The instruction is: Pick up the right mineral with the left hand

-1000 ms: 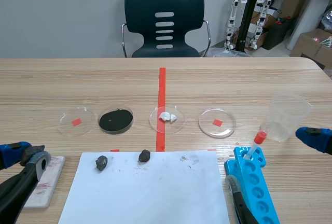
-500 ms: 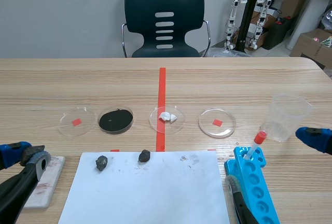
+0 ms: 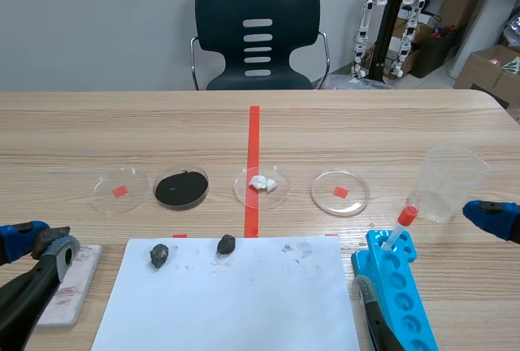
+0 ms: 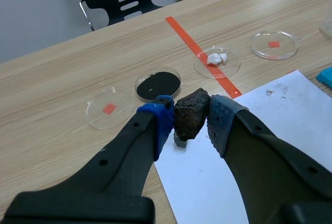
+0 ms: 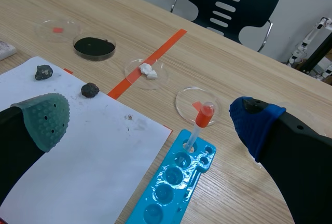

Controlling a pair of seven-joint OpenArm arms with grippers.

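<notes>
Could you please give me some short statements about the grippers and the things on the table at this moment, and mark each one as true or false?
1. The left gripper is shut on a dark rock. True.
2. The right gripper is shut on the red-capped tube. False: it is open, and the tube stands in the blue rack.
3. A left mineral and a right mineral lie on the white paper. True.
4. The white lumps lie in the dish of black powder. False: they lie in a clear dish beside it.
</notes>
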